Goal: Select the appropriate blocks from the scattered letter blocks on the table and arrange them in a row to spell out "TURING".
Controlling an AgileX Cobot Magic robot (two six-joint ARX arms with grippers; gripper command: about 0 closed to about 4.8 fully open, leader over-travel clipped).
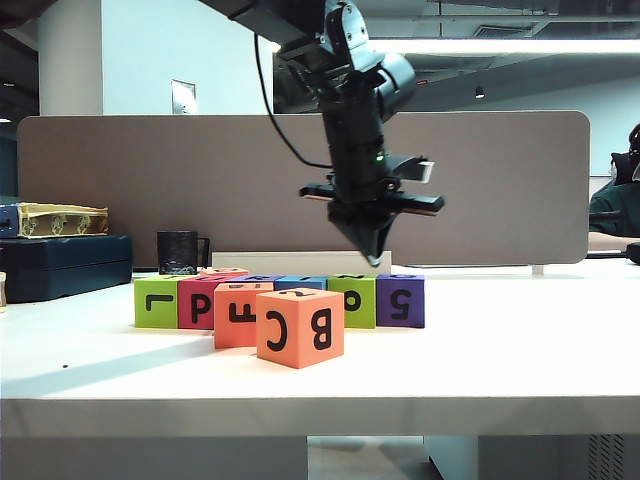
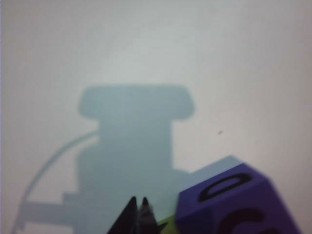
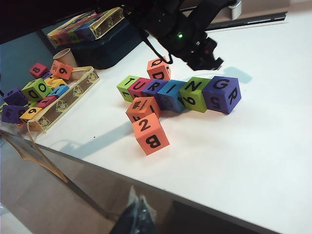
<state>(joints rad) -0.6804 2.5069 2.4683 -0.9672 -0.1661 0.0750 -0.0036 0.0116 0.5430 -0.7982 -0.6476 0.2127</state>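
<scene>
Row of blocks (image 3: 178, 92) mid-tabletop (image 3: 253, 156) reads T-U-R-I-N-G, so spelling looks complete. Left tool (image 1: 372, 240) closed, empty, above the purple G block (image 3: 222, 93). Right tool (image 3: 137, 207) parked near the front edge, looks closed.

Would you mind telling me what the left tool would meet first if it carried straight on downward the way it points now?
Probably the lime green block or the purple block beside it: the shut left tool hangs just above them, tip down. Depth is unclear; it may pass behind onto the table.
</scene>
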